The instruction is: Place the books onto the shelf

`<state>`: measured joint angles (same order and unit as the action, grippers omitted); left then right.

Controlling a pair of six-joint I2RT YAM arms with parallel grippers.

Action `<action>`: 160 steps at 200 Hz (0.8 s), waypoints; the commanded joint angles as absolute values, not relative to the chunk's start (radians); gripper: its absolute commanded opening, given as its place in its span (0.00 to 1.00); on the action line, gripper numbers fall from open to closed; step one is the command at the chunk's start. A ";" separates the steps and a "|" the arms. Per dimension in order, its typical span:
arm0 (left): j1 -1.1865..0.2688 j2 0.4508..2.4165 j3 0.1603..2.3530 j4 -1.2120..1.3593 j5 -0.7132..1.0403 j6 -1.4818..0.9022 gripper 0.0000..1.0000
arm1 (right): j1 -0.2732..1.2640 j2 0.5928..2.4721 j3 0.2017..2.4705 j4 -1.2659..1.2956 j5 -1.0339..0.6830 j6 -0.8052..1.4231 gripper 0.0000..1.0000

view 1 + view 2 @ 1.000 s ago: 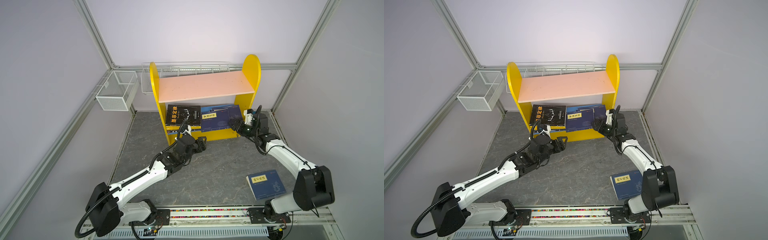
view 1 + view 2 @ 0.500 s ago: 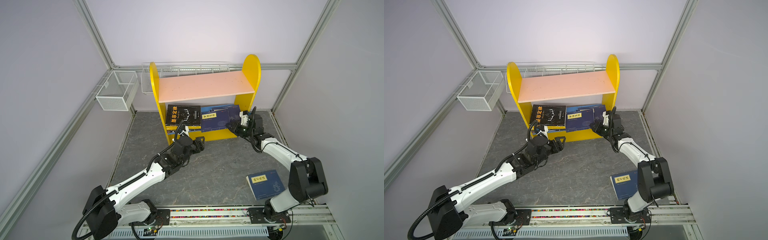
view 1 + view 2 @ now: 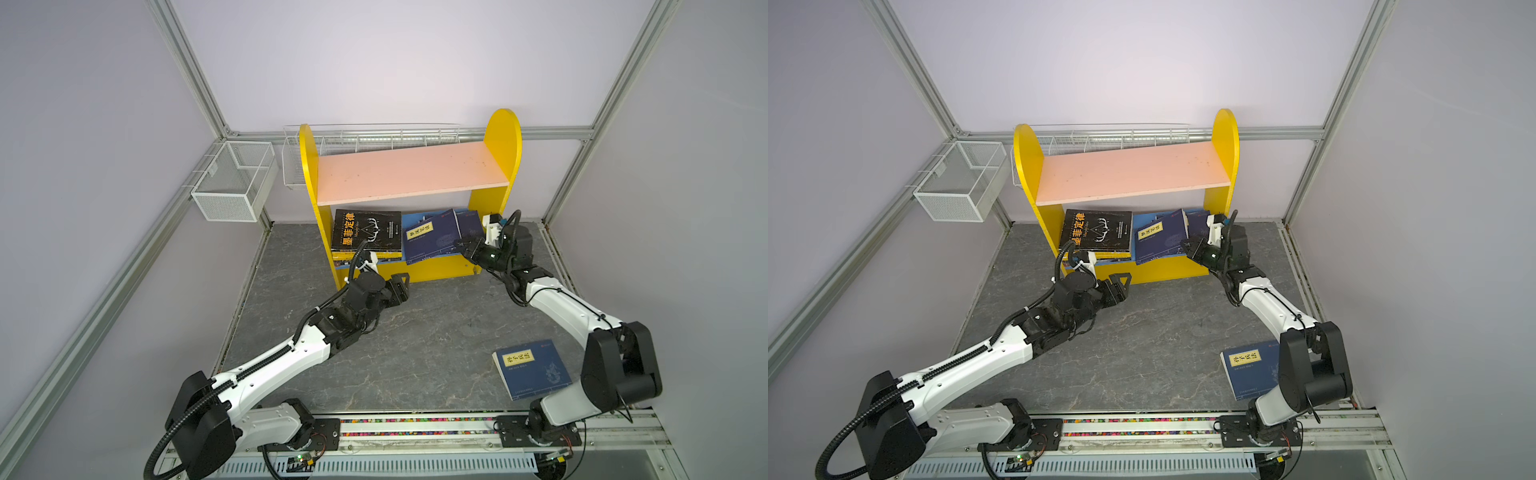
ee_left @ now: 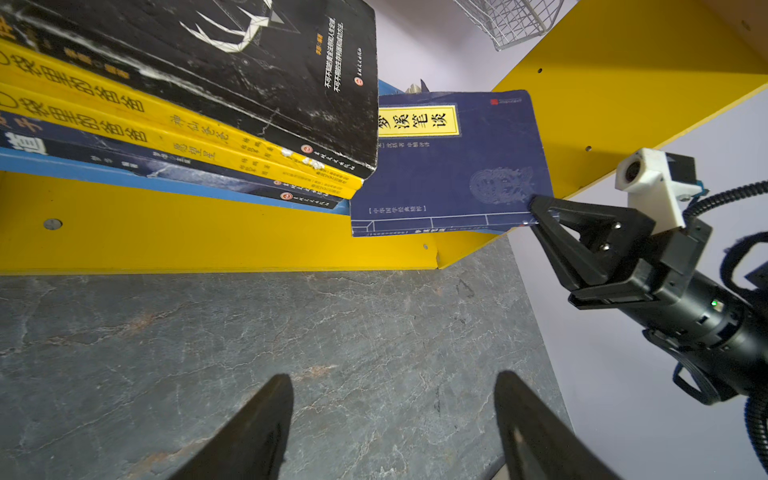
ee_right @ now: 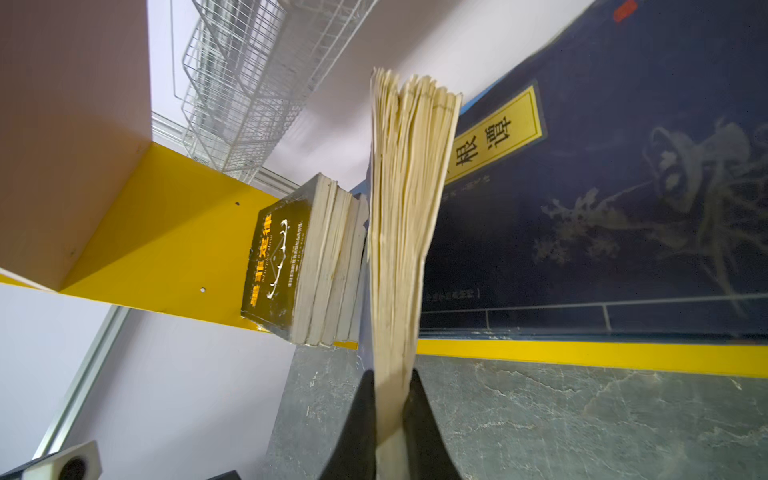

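Note:
The shelf [image 3: 411,172] [image 3: 1129,170] has yellow sides, a bare pink upper board and a lower board with books on it. A black book [image 3: 365,230] [image 4: 249,62] tops a stack at the lower left. Beside it leans a navy book [image 3: 432,237] [image 4: 449,166], its page edge [image 5: 403,208] clamped in my right gripper [image 3: 464,247] [image 5: 390,374], which is shut on its corner. Another navy book [image 5: 623,187] lies behind it. My left gripper [image 3: 401,286] [image 4: 392,378] hangs open over the floor in front of the shelf, holding nothing. One more navy book [image 3: 532,370] [image 3: 1250,368] lies flat on the floor near the right arm's base.
A white wire basket [image 3: 235,180] hangs on the left wall, and a long one [image 3: 374,139] runs behind the shelf top. The grey stone floor [image 3: 436,332] lies between the arms. Frame posts stand at the back corners.
My right gripper has moved a little left onto the navy book's corner and shut on it. The left arm has hardly moved and stays open.

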<state>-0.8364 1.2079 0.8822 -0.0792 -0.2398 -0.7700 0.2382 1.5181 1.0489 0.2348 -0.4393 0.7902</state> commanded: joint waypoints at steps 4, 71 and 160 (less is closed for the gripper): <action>-0.831 1.213 0.881 -0.061 -0.221 -0.764 0.77 | 0.189 1.476 1.022 0.388 -0.480 0.864 0.08; -0.831 1.250 0.894 -0.043 -0.200 -0.764 0.77 | 0.125 1.486 0.976 0.478 -0.454 0.936 0.07; -0.831 1.307 0.951 -0.038 -0.168 -0.757 0.77 | 0.143 1.476 1.084 0.130 -0.174 0.860 0.19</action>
